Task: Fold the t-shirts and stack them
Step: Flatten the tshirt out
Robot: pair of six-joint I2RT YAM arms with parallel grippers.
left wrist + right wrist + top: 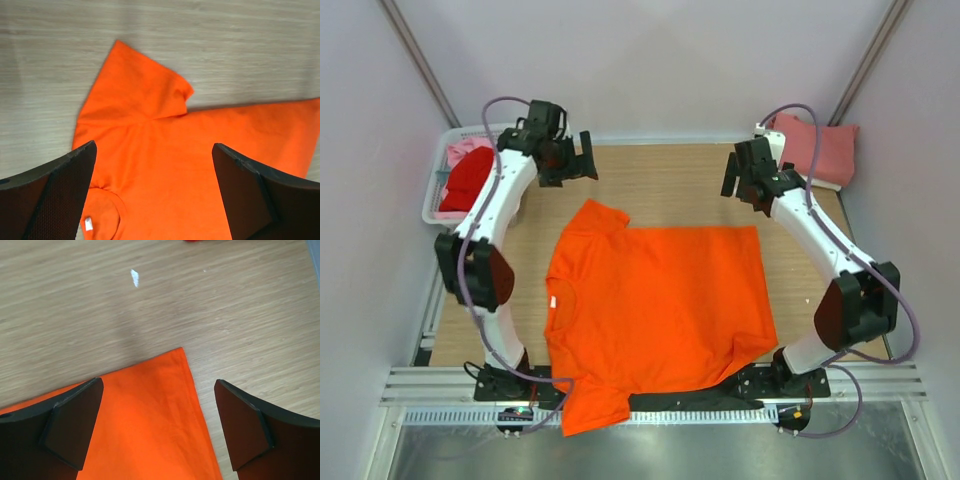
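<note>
Folding not begun on orange t-shirt (655, 300), flat at centre. Left gripper (154, 146) and right gripper (159, 382) wide open, empty, above its far edge. 1 pink t-shirt (817, 148) apparently folded far right; red t-shirt (468, 185) in basket (432, 205).

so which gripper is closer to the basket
Left. The left gripper sits just right of the basket, above the shirt's sleeve. The right gripper is on the table's opposite side, above the shirt's hem corner, beside the pink pile.
</note>
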